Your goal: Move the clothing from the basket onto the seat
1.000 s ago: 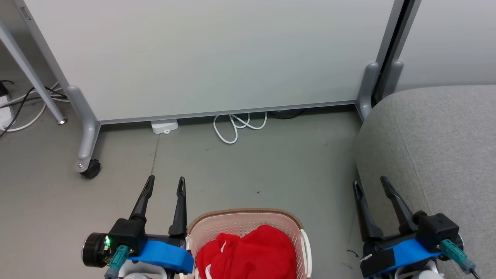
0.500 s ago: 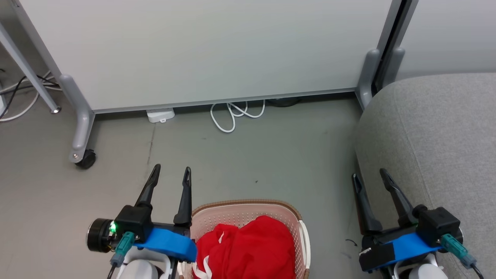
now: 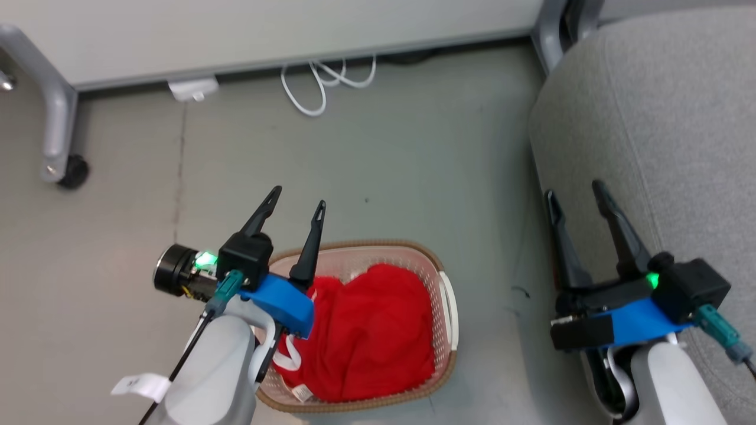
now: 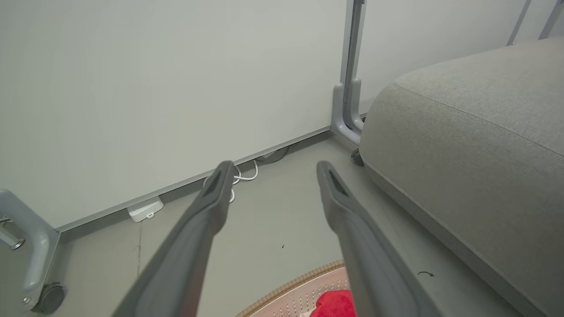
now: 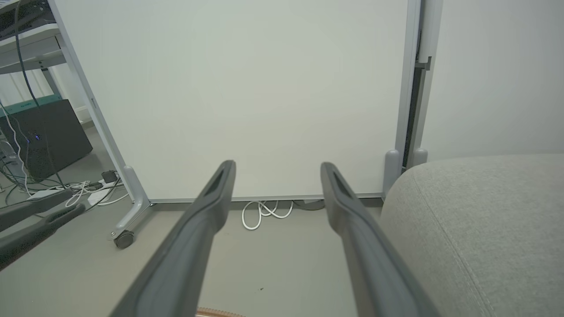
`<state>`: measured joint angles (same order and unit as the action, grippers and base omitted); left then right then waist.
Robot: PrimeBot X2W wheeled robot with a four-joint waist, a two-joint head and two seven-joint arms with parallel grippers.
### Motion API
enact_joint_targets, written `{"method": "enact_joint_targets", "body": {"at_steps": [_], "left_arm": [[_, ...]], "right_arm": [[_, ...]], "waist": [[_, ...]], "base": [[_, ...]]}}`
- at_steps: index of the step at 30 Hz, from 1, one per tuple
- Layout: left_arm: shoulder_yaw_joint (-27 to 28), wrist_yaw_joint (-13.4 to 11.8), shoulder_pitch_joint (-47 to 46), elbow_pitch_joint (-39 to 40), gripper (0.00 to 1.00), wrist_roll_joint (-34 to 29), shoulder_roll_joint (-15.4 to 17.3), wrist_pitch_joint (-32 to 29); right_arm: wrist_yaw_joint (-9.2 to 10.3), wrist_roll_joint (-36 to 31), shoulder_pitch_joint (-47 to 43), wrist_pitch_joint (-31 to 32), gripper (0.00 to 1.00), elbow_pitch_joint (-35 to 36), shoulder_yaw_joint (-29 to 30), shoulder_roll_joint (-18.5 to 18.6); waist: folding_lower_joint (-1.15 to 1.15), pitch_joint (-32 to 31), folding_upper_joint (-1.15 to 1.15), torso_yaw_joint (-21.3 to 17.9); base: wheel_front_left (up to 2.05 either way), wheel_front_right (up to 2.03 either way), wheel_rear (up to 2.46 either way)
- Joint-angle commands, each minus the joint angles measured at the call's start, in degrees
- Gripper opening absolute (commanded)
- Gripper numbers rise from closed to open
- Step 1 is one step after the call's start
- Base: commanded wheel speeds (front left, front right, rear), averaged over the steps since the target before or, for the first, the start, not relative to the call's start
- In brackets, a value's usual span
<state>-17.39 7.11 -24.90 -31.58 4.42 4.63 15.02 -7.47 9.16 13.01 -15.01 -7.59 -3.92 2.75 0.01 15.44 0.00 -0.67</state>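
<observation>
Bright red clothing (image 3: 369, 333) with white trim lies heaped in the cream basket (image 3: 446, 301) with a brown rim, on the floor at the lower middle of the head view. My left gripper (image 3: 298, 198) hangs open over the basket's left rim, nothing between its fingers. My right gripper (image 3: 574, 190) stands open and empty right of the basket, beside the edge of the grey seat (image 3: 667, 130). In the left wrist view my left gripper (image 4: 273, 166) points past a slice of the basket (image 4: 291, 293) and clothing (image 4: 335, 304) toward the white panel. The right wrist view has my right gripper (image 5: 277, 166) beside the seat (image 5: 480, 220).
A white partition panel (image 3: 236, 23) on grey wheeled feet (image 3: 59, 168) stands behind. A looped white cable (image 3: 322, 77) and a white box (image 3: 192, 90) lie at its base. Bare grey floor (image 3: 413, 153) lies between basket and panel. Cables and a dark cabinet (image 5: 39, 136) sit far left.
The head view has tilted down, so more of the basket and clothing shows. My left gripper has shifted over the basket's left rim. Both grippers stay open.
</observation>
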Motion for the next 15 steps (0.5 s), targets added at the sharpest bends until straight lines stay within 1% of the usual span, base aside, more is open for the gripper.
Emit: {"method": "enact_joint_targets", "body": {"at_steps": [1,5,6,7,8,9,10,15], "left_arm": [[-1.37,0.46,-2.51,-1.95,1.00,-0.53,0.77,0.25],[-6.09,0.32,-6.44,-7.34,1.00,0.28,1.93,0.21],[-6.09,0.32,-6.44,-7.34,1.00,0.28,1.93,0.21],[-8.50,0.33,-8.42,-9.71,1.00,0.78,2.45,0.21],[-9.71,0.34,-9.14,-11.19,1.00,1.14,2.63,0.21],[-9.71,0.34,-9.14,-11.19,1.00,1.14,2.63,0.21],[-12.03,0.34,-10.81,-13.95,1.00,1.74,3.11,0.21],[-16.93,0.34,-15.08,-20.82,1.00,3.33,4.01,0.21]], "right_arm": [[-0.04,-0.46,2.09,-0.26,1.00,0.81,-0.07,0.24],[-0.04,-0.54,4.69,-0.25,1.00,1.85,-0.24,0.24],[-0.04,-0.54,4.69,-0.25,1.00,1.85,-0.24,0.24],[-0.04,-0.59,5.86,-0.26,1.00,2.37,-0.41,0.22],[-0.04,-0.67,6.36,-0.26,1.00,2.52,-0.45,0.23],[-0.04,-0.67,6.36,-0.26,1.00,2.52,-0.45,0.23],[-0.04,-0.67,7.42,-0.26,1.00,2.85,-0.54,0.23],[-0.04,-1.01,10.26,-0.26,1.00,4.05,-0.79,0.23]], "waist": [[-0.01,5.20,0.00,-2.12],[-0.01,9.62,0.00,-3.36],[-0.01,9.62,0.00,-3.36],[-0.01,11.69,0.00,-3.91],[-0.01,12.69,0.00,-4.16],[-0.01,12.69,0.00,-4.16],[-0.01,14.64,0.00,-4.66],[-0.01,19.62,0.00,-5.83]], "base": [[0.00,0.00,0.00],[0.00,0.00,0.00],[0.00,0.00,0.00],[0.00,0.00,0.00],[0.00,0.00,0.00],[0.00,0.00,0.00],[0.00,0.00,0.00],[0.00,0.00,0.00]]}}
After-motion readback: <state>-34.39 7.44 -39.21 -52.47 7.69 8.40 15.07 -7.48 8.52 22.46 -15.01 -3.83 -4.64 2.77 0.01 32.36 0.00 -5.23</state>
